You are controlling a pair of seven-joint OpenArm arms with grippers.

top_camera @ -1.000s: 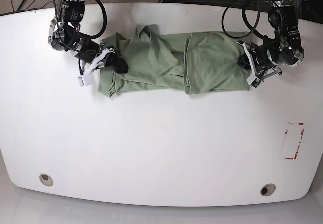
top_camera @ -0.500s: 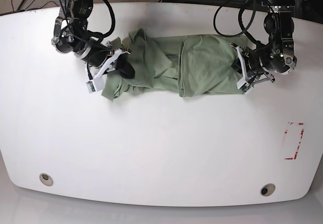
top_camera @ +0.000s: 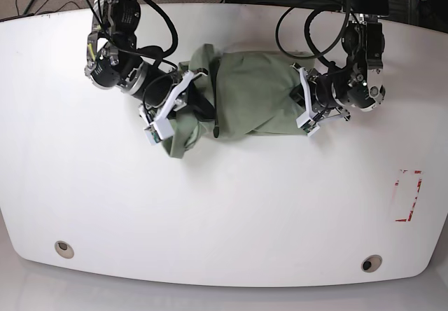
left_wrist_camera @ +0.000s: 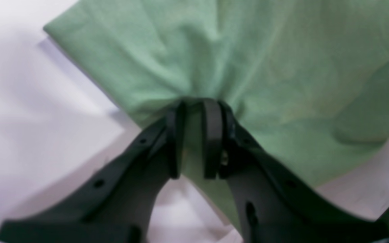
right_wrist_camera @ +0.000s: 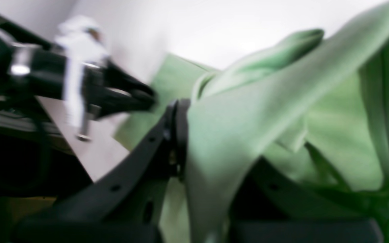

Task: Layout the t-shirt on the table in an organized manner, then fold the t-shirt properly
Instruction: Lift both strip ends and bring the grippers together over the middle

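The soft, thin, pale sage-green t-shirt (top_camera: 248,94) lay bunched in rumpled folds on the glossy white worktop (top_camera: 224,206), toward its far edge. The left tool (left_wrist_camera: 194,138) pinched its hem; the right tool (top_camera: 183,104) clenched its other end.

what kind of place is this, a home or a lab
Most likely a robotics lab: a large white table with a red-marked rectangle, black cables trailing behind two arms, and only a green t-shirt laid out.
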